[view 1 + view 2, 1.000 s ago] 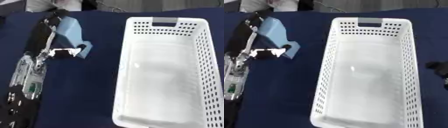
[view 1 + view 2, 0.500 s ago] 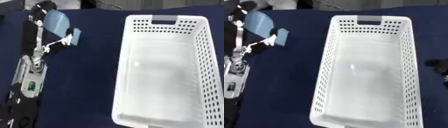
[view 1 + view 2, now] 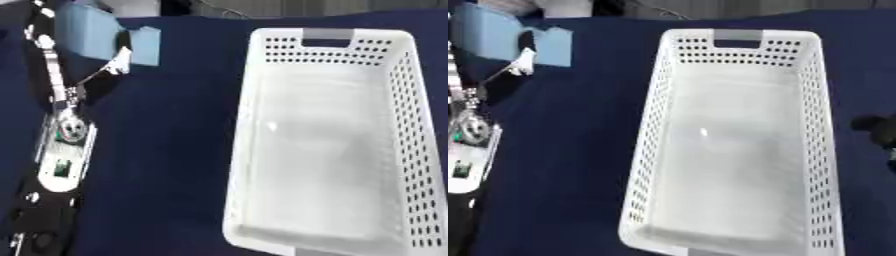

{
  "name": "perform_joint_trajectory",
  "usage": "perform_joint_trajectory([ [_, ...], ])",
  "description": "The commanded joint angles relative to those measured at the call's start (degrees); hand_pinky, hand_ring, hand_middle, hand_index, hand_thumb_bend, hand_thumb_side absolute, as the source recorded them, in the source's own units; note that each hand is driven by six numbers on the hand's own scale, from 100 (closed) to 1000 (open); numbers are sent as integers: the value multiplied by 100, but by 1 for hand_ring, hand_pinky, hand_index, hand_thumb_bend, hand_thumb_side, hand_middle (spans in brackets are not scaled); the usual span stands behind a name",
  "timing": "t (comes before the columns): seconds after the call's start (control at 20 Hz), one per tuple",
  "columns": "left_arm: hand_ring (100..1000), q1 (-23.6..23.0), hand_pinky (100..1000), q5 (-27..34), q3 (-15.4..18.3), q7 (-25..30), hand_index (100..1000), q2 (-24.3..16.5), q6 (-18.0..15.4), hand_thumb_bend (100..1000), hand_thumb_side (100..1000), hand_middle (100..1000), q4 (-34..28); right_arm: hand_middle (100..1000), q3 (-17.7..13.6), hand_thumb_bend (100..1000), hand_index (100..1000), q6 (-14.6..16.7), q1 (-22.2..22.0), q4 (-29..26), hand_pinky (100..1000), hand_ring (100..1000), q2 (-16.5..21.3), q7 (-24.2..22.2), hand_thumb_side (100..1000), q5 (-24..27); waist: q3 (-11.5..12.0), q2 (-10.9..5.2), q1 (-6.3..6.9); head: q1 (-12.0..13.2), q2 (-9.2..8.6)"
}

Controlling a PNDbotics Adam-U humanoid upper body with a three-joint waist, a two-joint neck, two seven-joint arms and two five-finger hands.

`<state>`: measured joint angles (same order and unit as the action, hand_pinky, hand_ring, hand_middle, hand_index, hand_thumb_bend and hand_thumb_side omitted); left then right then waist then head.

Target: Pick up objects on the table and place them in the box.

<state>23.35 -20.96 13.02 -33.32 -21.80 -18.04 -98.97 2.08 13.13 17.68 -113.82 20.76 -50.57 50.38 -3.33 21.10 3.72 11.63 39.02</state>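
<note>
Dark blue cloth covers the table (image 3: 166,150), and near its far left corner a light blue object (image 3: 101,35) sits in the left hand (image 3: 105,65), whose fingers curl around its lower edge, with the black and silver left arm (image 3: 61,145) running down the left side toward the near edge. Well to the right of it stands a white perforated basket (image 3: 328,35), long side pointing away, with nothing visible inside. Only a dark part of the right hand (image 3: 877,127) shows at the right edge in the right eye view, beside the basket, and I cannot tell how its fingers are set.

Right hand (image 3: 877,131), perhaps, edge-cropped, blurred
</note>
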Motion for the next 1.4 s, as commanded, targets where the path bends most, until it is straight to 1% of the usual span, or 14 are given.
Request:
perform_joint_trajectory([
  [0.05, 100, 237, 100, 1369, -307, 274, 109, -486, -41, 100, 310, 100, -125, 830, -8, 100, 1000, 97, 30, -77, 888, 769, 94, -140, 789, 44, 1, -172, 12, 73, 59],
  [0.1, 100, 321, 100, 1814, -418, 422, 110, -596, -43, 100, 296, 100, -168, 830, -2, 100, 1000, 90, 28, -77, 888, 769, 104, -140, 789, 49, -2, -180, 24, 78, 74],
  [0.15, 100, 387, 100, 2172, -492, 557, 109, -677, -43, 100, 363, 100, -204, 830, 1, 100, 1000, 85, 27, -77, 888, 769, 111, -140, 789, 53, -8, -186, 34, 86, 88],
  [0.3, 100, 657, 100, 3147, -782, 998, 108, -868, 20, 100, 406, 100, -258, 830, 18, 100, 1000, 64, 27, -77, 888, 768, 132, -140, 789, 64, -34, -205, 67, 125, 136],
  [0.45, 100, 902, 100, 3720, -1003, 1390, 107, -1035, 62, 100, 406, 100, -187, 830, 35, 100, 1000, 44, 33, -77, 887, 768, 152, -140, 789, 76, -61, -219, 102, 157, 176],
  [0.5, 100, 1016, 100, 3858, -1103, 1518, 107, -1106, 75, 100, 870, 100, -146, 830, 46, 100, 1000, 35, 36, -77, 887, 768, 165, -140, 789, 81, -79, -226, 124, 171, 191],
  [0.55, 100, 1116, 100, 3987, -1182, 1619, 107, -1157, 77, 100, 411, 100, -96, 830, 55, 100, 1000, 28, 39, -77, 887, 768, 174, -140, 790, 85, -94, -231, 139, 181, 200],
  [0.75, 100, 1527, 100, 4189, -1519, 2181, 107, -1276, 35, 100, 375, 100, 185, 829, 102, 100, 1000, -18, 89, -77, 884, 767, 198, -140, 789, 121, -198, -240, 206, 231, 223],
  [0.85, 100, 1731, 100, 4141, -1658, 2443, 107, -1270, -25, 100, 342, 100, 354, 827, 124, 100, 1000, -56, 138, -77, 881, 766, 199, -140, 790, 162, -271, -239, 237, 252, 229],
  [1.0, 100, 2085, 100, 3990, -1956, 2873, 109, -1316, -180, 100, 333, 100, 740, 827, 145, 100, 1000, -128, 187, -77, 881, 766, 223, -140, 790, 225, -355, -255, 304, 277, 260],
  [1.05, 100, 2168, 100, 3951, -2017, 2999, 109, -1317, -261, 100, 334, 100, 889, 827, 145, 100, 1000, -145, 191, -77, 881, 766, 230, -140, 790, 237, -362, -257, 314, 279, 263],
  [1.15, 100, 2369, 100, 3856, -2173, 3237, 111, -1303, -421, 100, 374, 100, 1197, 827, 157, 100, 1000, -173, 203, -77, 881, 766, 251, -140, 790, 246, -392, -259, 353, 294, 273],
  [1.2, 100, 2454, 100, 3822, -2223, 3315, 112, -1256, -498, 100, 397, 100, 1329, 827, 164, 100, 1000, -182, 216, -77, 881, 766, 255, -140, 790, 252, -415, -255, 367, 300, 279],
  [1.4, 100, 2680, 100, 3705, -2341, 3512, 113, -951, -704, 100, 416, 100, 1636, 827, 182, 100, 1000, -217, 272, -77, 880, 768, 253, -140, 788, 285, -501, -236, 400, 340, 307],
])
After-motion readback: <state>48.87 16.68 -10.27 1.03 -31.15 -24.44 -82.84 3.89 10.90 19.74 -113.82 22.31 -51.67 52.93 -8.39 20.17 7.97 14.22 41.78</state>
